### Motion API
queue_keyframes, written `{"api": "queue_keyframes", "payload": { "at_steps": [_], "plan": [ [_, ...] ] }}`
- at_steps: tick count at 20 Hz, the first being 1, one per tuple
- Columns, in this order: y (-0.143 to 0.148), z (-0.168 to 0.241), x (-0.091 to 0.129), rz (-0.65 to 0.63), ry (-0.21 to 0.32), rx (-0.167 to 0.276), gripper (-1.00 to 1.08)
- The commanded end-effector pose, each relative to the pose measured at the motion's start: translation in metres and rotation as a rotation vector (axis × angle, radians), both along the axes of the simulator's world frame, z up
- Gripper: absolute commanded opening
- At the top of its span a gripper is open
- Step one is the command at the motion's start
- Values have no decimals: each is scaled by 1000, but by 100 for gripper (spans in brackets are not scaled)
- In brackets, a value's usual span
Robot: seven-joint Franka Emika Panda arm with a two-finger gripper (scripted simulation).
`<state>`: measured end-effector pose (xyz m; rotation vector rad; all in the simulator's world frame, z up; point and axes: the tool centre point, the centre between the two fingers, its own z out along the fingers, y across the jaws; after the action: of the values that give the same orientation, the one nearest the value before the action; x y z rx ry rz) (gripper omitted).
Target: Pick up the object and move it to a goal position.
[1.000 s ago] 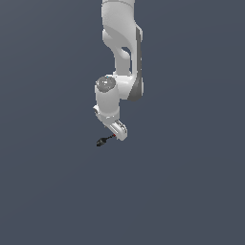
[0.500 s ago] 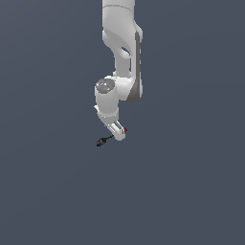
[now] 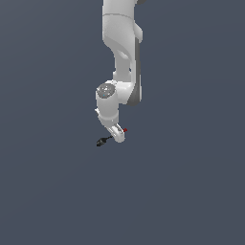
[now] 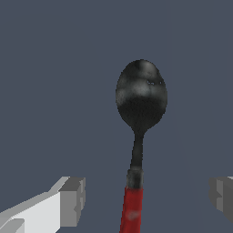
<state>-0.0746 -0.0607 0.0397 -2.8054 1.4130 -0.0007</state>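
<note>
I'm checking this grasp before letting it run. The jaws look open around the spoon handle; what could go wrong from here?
1. The spoon is thin next to the gripper, and its red handle sits closer to one finger than the other, so closing may push it sideways first.
2. The grasp falls on the handle end, with the black bowl sticking out; it might pivot or droop once lifted.
3. In the exterior view the arm hides much of the handle, so slip would be hard to spot.

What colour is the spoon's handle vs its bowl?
The spoon has a red handle, a black neck and a black glossy bowl. Clearest in the wrist view.
</note>
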Motion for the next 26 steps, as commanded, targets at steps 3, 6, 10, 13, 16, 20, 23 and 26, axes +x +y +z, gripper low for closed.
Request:
{"api": "queue_keyframes", "payload": {
  "at_steps": [3,6,10,13,16,20,23,26],
  "plan": [
    [0,-20,-1,-2,1,0,100],
    [0,-27,-1,-3,1,0,100],
    [0,-29,0,-3,1,0,-100],
    [0,-29,0,-3,1,0,-100],
    [0,-29,0,-3,1,0,-100],
    [1,-28,1,-2,-2,0,-100],
    [1,-26,1,-2,-2,0,-100],
    [2,-19,1,-2,-2,0,-100]
  ]
}}
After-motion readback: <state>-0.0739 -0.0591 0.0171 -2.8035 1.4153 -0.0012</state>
